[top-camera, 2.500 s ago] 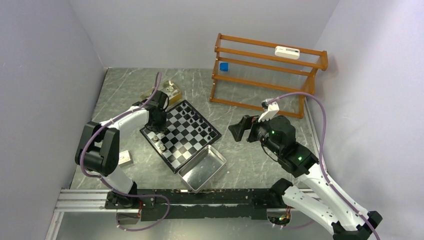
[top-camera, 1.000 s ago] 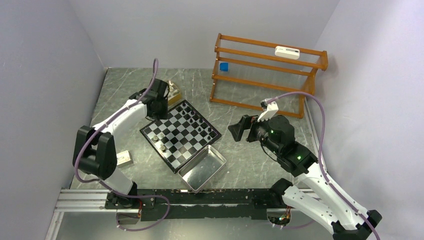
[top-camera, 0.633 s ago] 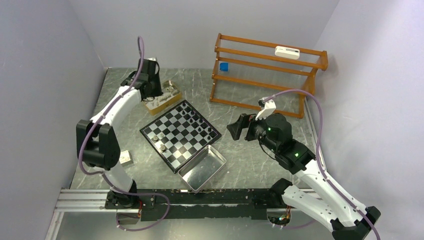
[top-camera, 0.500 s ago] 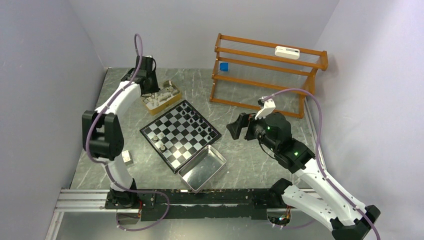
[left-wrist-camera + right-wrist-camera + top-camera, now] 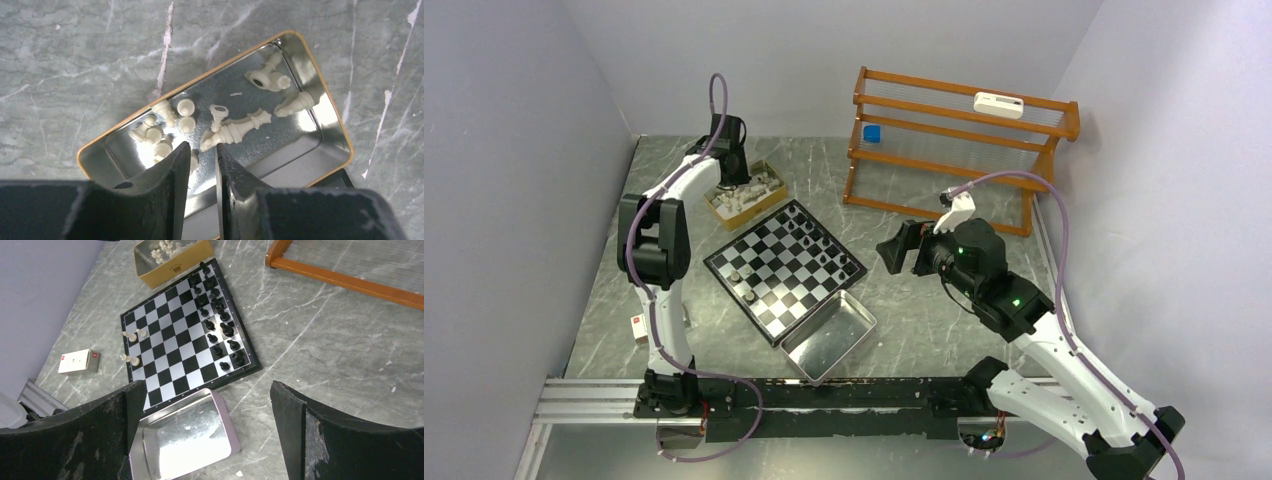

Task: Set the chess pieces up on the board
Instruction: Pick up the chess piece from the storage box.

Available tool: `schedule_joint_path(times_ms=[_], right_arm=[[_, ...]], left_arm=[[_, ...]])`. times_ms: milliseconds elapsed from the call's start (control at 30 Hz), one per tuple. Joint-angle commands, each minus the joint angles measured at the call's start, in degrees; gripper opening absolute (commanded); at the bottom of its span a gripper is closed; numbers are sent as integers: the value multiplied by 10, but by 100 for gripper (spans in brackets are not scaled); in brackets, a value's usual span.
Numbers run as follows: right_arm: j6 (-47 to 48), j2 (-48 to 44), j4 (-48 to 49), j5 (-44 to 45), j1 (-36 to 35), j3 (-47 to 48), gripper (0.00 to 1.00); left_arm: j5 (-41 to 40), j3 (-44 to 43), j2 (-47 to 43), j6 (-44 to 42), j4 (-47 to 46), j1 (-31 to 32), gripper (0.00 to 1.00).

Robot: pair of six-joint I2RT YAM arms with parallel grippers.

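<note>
The board (image 5: 776,268) lies mid-table, with black chess pieces (image 5: 826,252) ranked along its far-right side and a few cream ones (image 5: 742,286) near its left side. The right wrist view shows the same board (image 5: 172,347), black pieces (image 5: 220,327) and cream pieces (image 5: 131,347). My left gripper (image 5: 727,180) hangs over the gold box (image 5: 746,197). In the left wrist view its fingers (image 5: 201,150) stand a narrow gap apart with nothing between them, just above loose cream pieces (image 5: 235,131) in the gold box (image 5: 334,134). My right gripper (image 5: 900,250) hovers wide open and empty right of the board, and the right wrist view shows its fingers (image 5: 206,386) spread wide.
A shiny metal tray (image 5: 829,335) sits empty against the board's near edge, and it also lies below my right gripper as the tray (image 5: 150,450). A wooden rack (image 5: 954,150) stands at the back right. A small white box (image 5: 639,325) lies near the left wall.
My left arm has swung away from the board's left corner to the back and now hangs over the gold box. The right arm has shifted only slightly.
</note>
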State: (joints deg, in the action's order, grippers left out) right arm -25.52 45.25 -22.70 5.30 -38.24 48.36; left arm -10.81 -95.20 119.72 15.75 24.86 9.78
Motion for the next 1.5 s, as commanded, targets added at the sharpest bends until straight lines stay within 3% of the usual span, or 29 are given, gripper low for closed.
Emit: schedule_joint_path(times_ms=[0, 800, 1467], right_arm=[[-3, 1, -6, 10, -2, 20, 100], [0, 12, -2, 5, -2, 20, 100], [0, -3, -1, 9, -2, 7, 100]], left_arm=[[-2, -25, 11, -9, -35, -16, 30], [19, -33, 76, 0, -29, -25, 25], [25, -41, 58, -11, -9, -24, 17]])
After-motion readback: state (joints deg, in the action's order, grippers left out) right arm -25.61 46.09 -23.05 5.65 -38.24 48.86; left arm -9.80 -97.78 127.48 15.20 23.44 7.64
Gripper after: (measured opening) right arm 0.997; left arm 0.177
